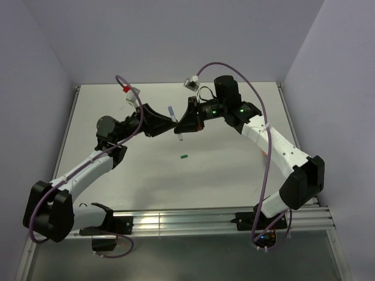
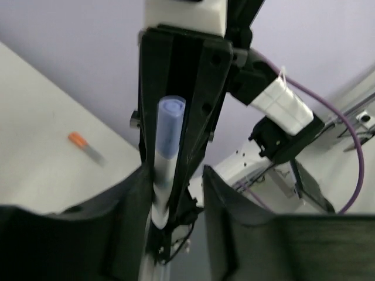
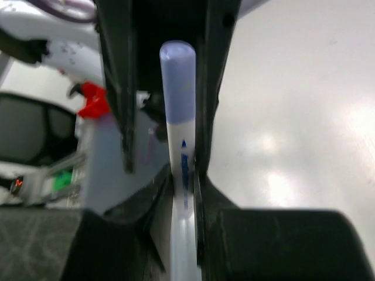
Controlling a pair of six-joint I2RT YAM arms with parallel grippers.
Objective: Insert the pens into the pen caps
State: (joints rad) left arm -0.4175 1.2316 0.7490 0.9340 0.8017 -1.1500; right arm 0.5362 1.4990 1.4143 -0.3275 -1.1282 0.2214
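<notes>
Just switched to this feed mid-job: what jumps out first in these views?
The two arms meet in mid-air over the middle of the table, the right gripper shut on a whitish pen that has a blue cap on its end. The left gripper stands open around the same pen. A loose dark green cap lies on the table below, and an orange-ended pen lies farther off.

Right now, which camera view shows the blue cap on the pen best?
The right wrist view: the blue cap fills the middle, seated on the pen. The left wrist view shows it smaller; the top view, only a speck.
</notes>
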